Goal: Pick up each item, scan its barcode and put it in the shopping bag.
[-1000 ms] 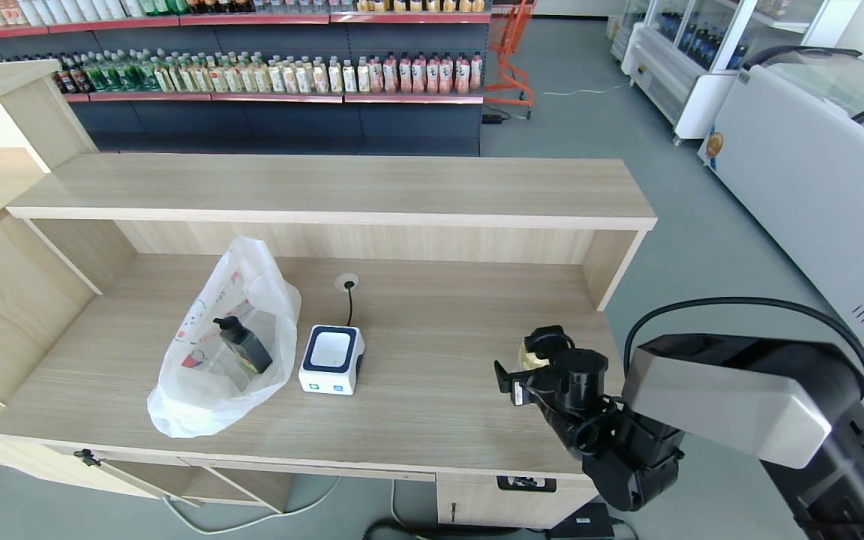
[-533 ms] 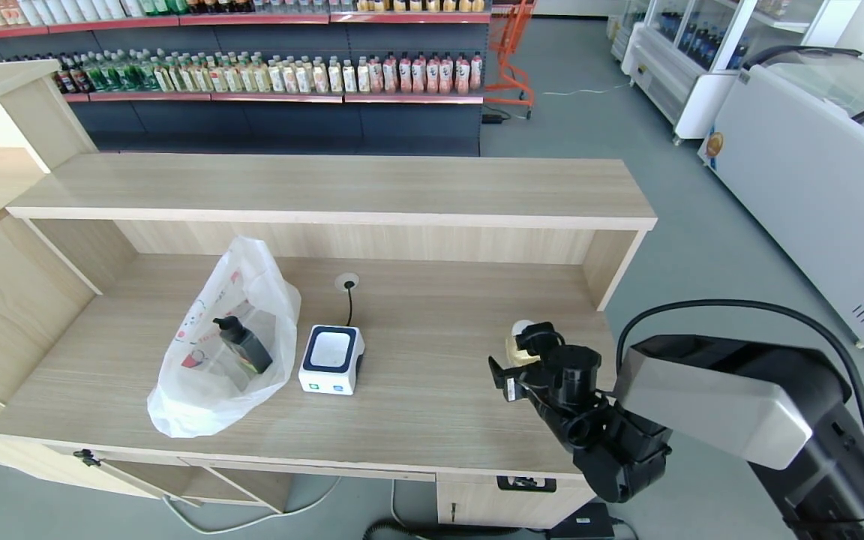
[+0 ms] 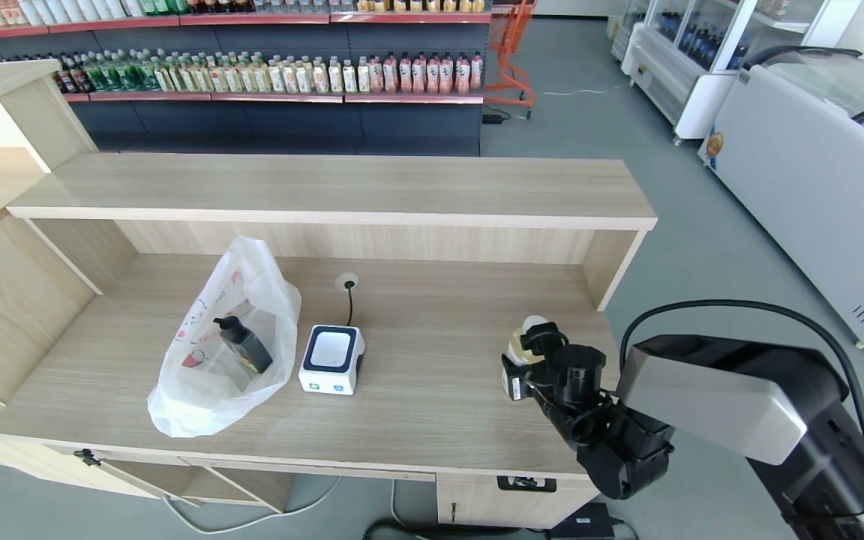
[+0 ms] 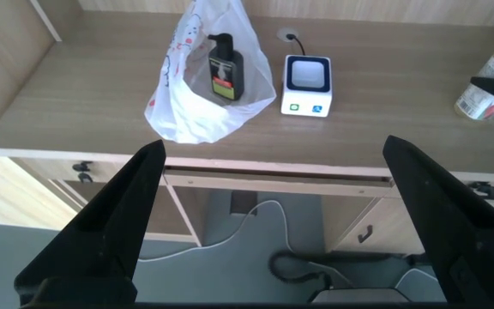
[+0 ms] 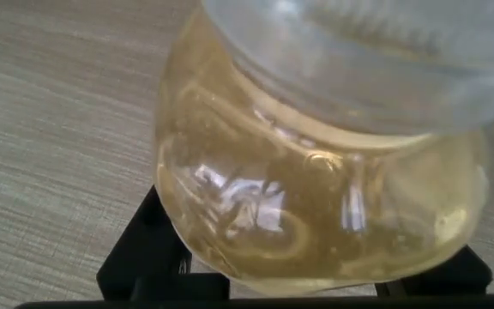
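Bottle (image 3: 526,339) is in the right gripper (image 3: 516,369), near the right edge of the countertop (image 3: 432,337). The jaws are closed on its lower body, one on each side, as the right wrist view shows up close (image 5: 316,172). Clear wall, full of yellowish liquid, white cap, so I'd expect moderate weight, some slosh, and a smooth round surface that could slip or spin in the pads. Best hold is low to mid body, not the cap, squeezing only enough to avoid denting it. Long axis is near vertical with the cap up, leaning slightly in the left wrist view (image 4: 487,81). Can't see a barcode from here, so it'll likely need turning to face the scanner (image 3: 331,358), mid-counter with its window up. The shopping bag (image 3: 214,352) is just left of the scanner, with a dark pump bottle (image 3: 244,346) already in it. Left gripper (image 4: 274,159) is off the front edge, spread wide, holding nothing.
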Controlling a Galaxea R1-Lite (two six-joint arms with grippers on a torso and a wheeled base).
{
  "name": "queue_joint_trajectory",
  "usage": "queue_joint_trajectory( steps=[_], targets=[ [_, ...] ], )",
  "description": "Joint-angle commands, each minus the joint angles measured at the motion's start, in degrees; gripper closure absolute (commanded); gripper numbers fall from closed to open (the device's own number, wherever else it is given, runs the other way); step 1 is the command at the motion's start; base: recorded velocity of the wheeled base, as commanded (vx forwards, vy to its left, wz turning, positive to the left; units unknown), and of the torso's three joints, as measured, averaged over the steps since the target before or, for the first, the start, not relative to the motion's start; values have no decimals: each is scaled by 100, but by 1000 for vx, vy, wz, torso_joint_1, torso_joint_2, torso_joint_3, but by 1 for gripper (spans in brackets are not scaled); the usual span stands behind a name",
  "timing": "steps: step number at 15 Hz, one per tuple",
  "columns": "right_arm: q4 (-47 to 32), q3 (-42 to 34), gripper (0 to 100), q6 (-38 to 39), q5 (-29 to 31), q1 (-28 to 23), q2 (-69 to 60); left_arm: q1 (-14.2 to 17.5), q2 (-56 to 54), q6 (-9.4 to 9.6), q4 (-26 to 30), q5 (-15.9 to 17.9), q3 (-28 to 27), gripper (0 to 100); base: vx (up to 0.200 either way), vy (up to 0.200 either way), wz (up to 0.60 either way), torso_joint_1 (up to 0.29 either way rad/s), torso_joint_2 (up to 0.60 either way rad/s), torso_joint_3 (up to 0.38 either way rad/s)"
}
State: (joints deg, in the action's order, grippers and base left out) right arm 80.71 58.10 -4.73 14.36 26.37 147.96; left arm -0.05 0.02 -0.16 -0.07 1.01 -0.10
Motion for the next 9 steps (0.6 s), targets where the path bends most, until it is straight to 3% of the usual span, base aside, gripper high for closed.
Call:
queue_joint_trajectory(
  steps=[1, 4, 6, 9],
  targets=[
    [-3, 0, 100, -2, 5, -9, 40, 5, -2, -2, -1, -5, 1, 0, 0, 0, 0, 0, 0, 0],
    [6, -36, 100, 69, -3, -44, -144, 5, -2, -2, -1, 4, 1, 0, 0, 0, 0, 0, 0, 0],
    [-196, -317, 100, 517, -206, -193, -883, 5, -2, -2, -1, 4, 1, 0, 0, 0, 0, 0, 0, 0],
    [-1664, -1169, 100, 912, -2385, -976, -2904, 5, -2, -2, -1, 4, 1, 0, 0, 0, 0, 0, 0, 0]
  ],
)
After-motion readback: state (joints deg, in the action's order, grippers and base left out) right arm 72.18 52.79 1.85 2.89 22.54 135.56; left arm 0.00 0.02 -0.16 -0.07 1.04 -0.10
